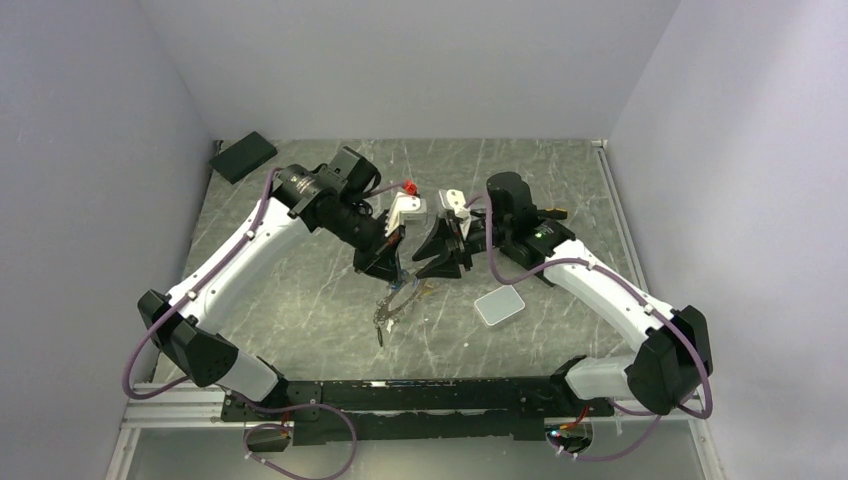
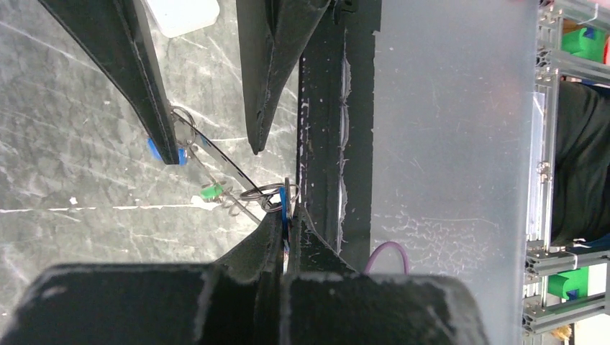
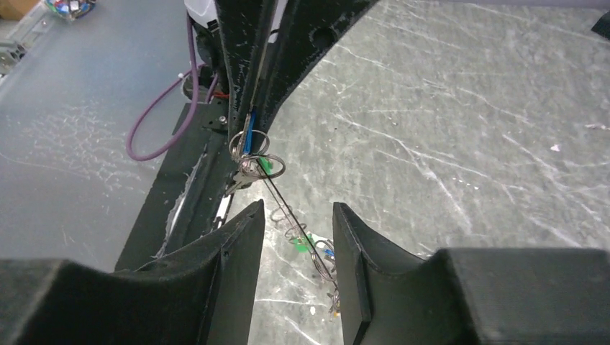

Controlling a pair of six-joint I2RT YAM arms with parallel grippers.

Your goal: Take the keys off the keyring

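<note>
**Robot Lab Test Cell**

Looks like a robotics lab bench, not a home or a shop. Boxed in by plain white panels (image 1: 100,150) at the left, back and right of the top view. Floored at the centre with a marble-patterned tabletop (image 1: 300,310). Fitted along the bottom of that frame with a black bar (image 1: 420,395) carrying two white robot arms, the left arm (image 1: 230,265) and the right arm (image 1: 610,295), with purple cables (image 1: 135,365) looping at the lower left. Edged there by a bare aluminium rail (image 1: 170,405). Backed, at the right edge of the left wrist view, by slotted metal framing (image 2: 544,108) with green plastic fittings (image 2: 586,39), beside a frosted sheet (image 2: 453,144).
</note>
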